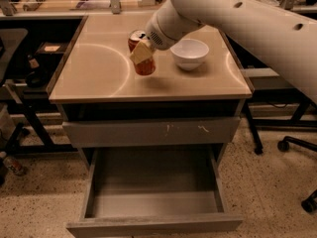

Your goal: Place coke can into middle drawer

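Jaws on coke can (146, 67) over table (99, 68), left of bowl (189, 52); middle drawer (153, 202) below

Speckled floor (277, 192), tan-topped cabinet (94, 73), cluttered bench (64, 4) behind, chair caster (283, 145) right

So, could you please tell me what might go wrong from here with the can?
1. The coke can sits tilted in the gripper, above the tabletop; it could slip out.
2. The white bowl stands close beside it; a swing might knock it.
3. The middle drawer lies open below the scratched drawer front; the can could clip that front going down.
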`<state>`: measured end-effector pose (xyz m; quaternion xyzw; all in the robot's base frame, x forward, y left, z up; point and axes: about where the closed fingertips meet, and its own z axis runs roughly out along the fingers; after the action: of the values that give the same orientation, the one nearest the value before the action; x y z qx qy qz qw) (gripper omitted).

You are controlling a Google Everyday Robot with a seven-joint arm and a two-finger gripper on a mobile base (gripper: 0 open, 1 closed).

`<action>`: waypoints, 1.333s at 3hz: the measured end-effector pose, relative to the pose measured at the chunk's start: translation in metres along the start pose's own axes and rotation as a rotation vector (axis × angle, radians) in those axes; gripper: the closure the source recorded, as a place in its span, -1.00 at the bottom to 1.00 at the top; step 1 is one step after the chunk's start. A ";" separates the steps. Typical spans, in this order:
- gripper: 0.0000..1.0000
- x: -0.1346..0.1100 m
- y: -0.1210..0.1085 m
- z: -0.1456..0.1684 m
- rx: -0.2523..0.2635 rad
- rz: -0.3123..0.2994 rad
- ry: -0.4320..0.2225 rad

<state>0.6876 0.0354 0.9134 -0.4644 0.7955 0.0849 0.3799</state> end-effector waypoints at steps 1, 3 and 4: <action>1.00 0.025 0.020 -0.037 0.057 0.036 0.053; 1.00 0.073 0.060 -0.087 0.085 0.131 0.112; 1.00 0.076 0.061 -0.092 0.082 0.130 0.118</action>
<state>0.5687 -0.0274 0.9122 -0.3999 0.8478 0.0493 0.3447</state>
